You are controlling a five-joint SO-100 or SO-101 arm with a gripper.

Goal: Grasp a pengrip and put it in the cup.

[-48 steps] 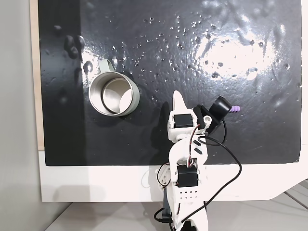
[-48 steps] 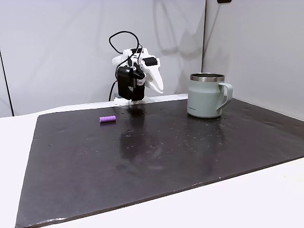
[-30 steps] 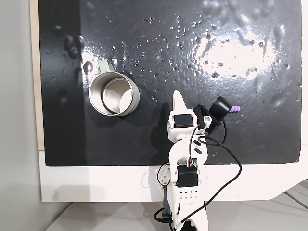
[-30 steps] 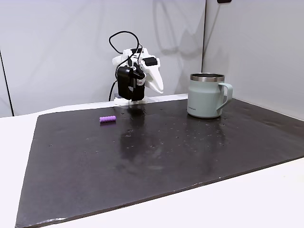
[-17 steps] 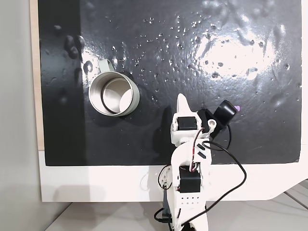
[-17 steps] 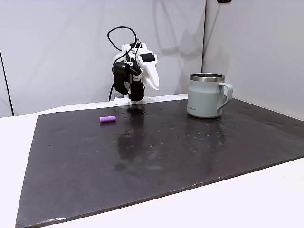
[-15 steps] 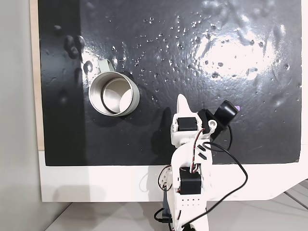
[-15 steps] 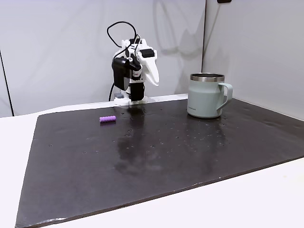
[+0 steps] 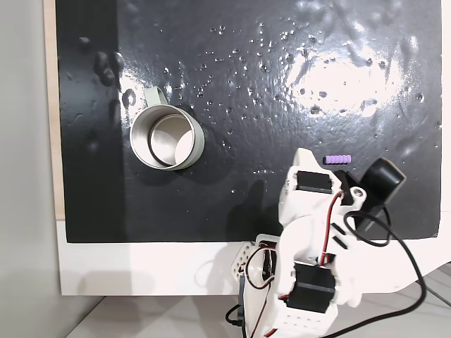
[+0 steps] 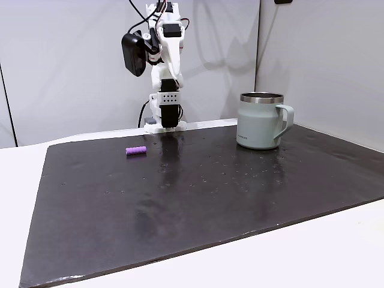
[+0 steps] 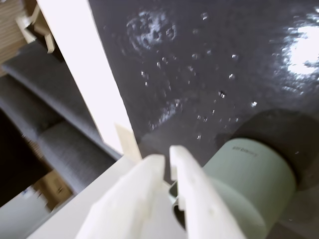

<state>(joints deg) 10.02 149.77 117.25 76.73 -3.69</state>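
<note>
Evidently the reach is only beginning; the end effector (image 11: 167, 158) is seen nearly clenched and empty, raised high; the pengrip (image 10: 136, 150) lies centre-left, well apart from the cup (image 10: 259, 120); descent over it is needed.

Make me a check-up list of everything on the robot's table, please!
Surface: black mat, shiny, bumpy with small bubbles, on a white table.
Job's things: pengrip lies on the mat, apart from the cup; the cup stands upright and nothing shows inside it.
Clutter: nothing seen.
Grippers: gripper raised above the mat, fingers nearly together, holding nothing.
Cables: black and red wires loop along the arm.
Surroundings: plain pale walls; grey cushions in the wrist view.
</note>
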